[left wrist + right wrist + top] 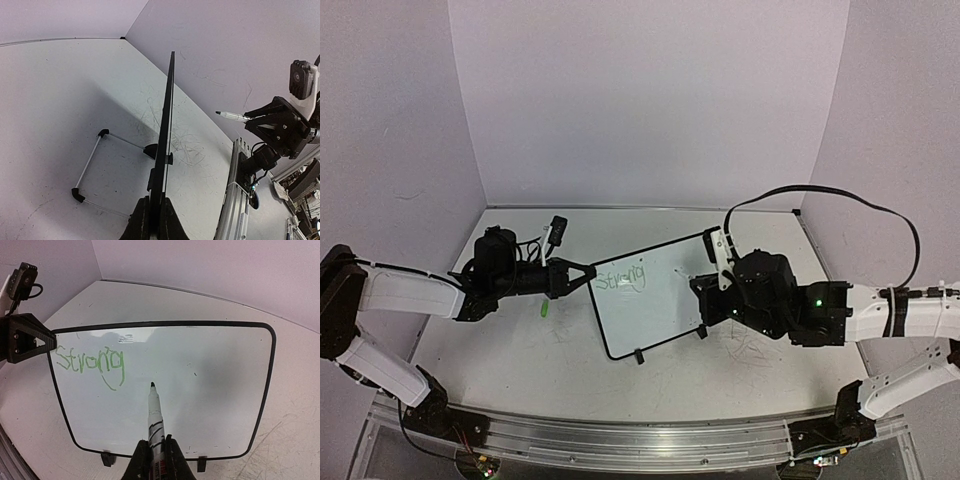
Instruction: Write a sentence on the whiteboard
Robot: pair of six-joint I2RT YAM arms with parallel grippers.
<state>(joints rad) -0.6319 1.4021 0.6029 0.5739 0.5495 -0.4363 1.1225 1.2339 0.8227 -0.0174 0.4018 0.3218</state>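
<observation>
Position: whiteboard [665,305] over the middle of the table [520,350], a little right of centre, well clear of all four table edges.

Axis: long axis runs left to right but skewed. The left end is nearer the front edge and the right end is swung toward the back right corner. The top edge faces the back wall, and two black feet sit on the edge nearest the arms. The left wrist view catches the board edge-on, as a thin black line. Cannot tell whether the feet rest on the table.

Look: white face, thin black frame, rounded corners. Glossy, with soft grey shading across the middle. A few faint small marks near the top edge and right of centre.

Writing: sentence [90,360] is one word only, "Strong", in thin green hand lettering. It sits in the board's upper left corner and runs along the long axis, parallel with the top edge. The tail of the g drops well below the line.

Hold: left gripper [582,275] has its fingers pinched on the board's left edge near the upper left corner, just beside the S.

Pen: right gripper [155,450] has its fingers pressed onto the barrel of a marker [155,417]. The marker points up the board toward its top edge, with the dark tip below and right of the word. The left wrist view shows a gap between tip and board face.

Loose: small green piece [546,309] lies on the table left of the board, frontward of the left gripper.
</observation>
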